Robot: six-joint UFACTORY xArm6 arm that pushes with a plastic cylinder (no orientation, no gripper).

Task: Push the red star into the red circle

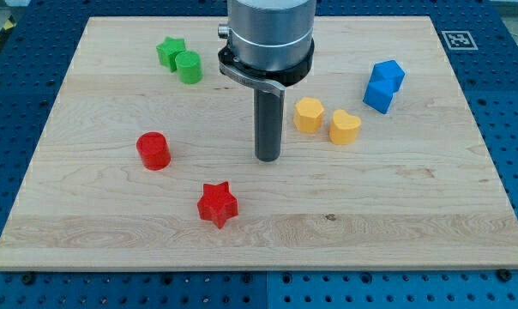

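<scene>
The red star lies on the wooden board toward the view's bottom, left of centre. The red circle stands up and to the left of the star, apart from it. My tip is near the board's middle, up and to the right of the red star, with a gap between them. It touches no block.
A green star and a green circle touch at the view's top left. Two yellow blocks, one a hexagon and one a heart, sit right of my tip. Two blue blocks sit further right.
</scene>
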